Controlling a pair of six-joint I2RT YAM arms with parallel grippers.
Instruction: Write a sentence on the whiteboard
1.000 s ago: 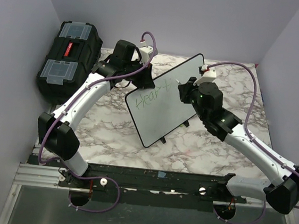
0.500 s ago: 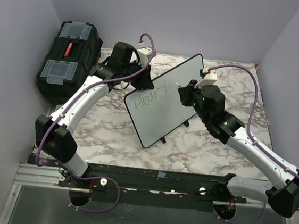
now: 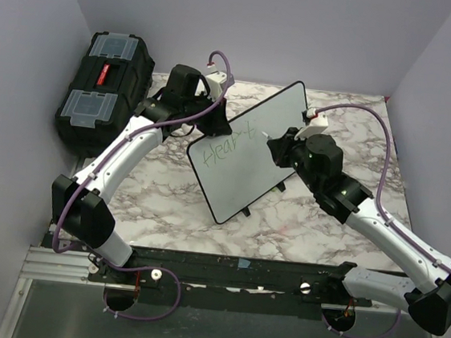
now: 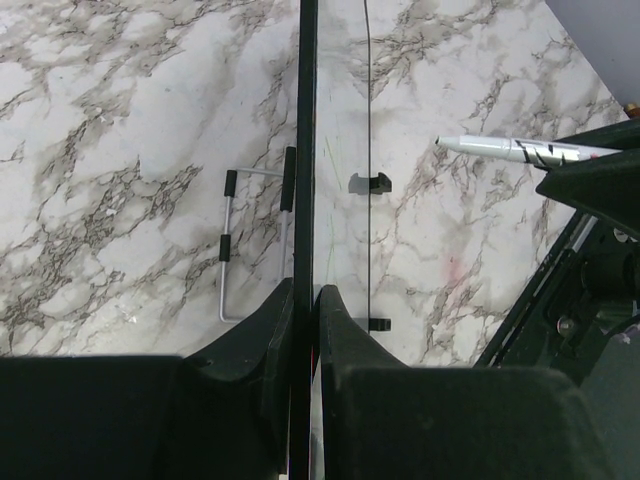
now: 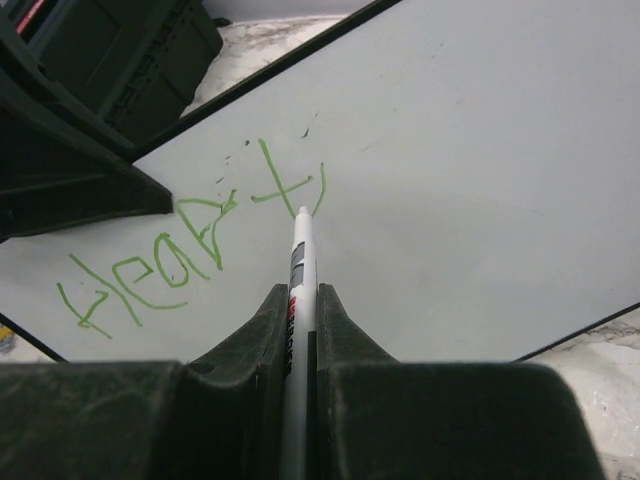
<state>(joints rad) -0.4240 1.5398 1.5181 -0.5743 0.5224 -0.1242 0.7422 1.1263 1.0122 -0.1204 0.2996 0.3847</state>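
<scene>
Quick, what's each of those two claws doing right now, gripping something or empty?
Left gripper: closed, clamping the edge of the whiteboard.
Right gripper: closed, holding the marker pen, tip at the green writing.

Plain pale lavender walls (image 3: 264, 28) close me in at the back and on both sides, evenly lit, with no hard shadows. I work over a white marble-patterned counter with grey veining (image 3: 158, 198) that reaches back to the rear wall. A black plastic toolbox with two clear-lidded compartments and a red label (image 3: 105, 84) sits in the far left corner, close to the left wall. A black mounting rail (image 3: 239, 267) runs along the near edge. A silver aluminium bar (image 3: 54, 262) lies at its left end, and a dull grey metal surface (image 3: 216, 337) lies below.
</scene>
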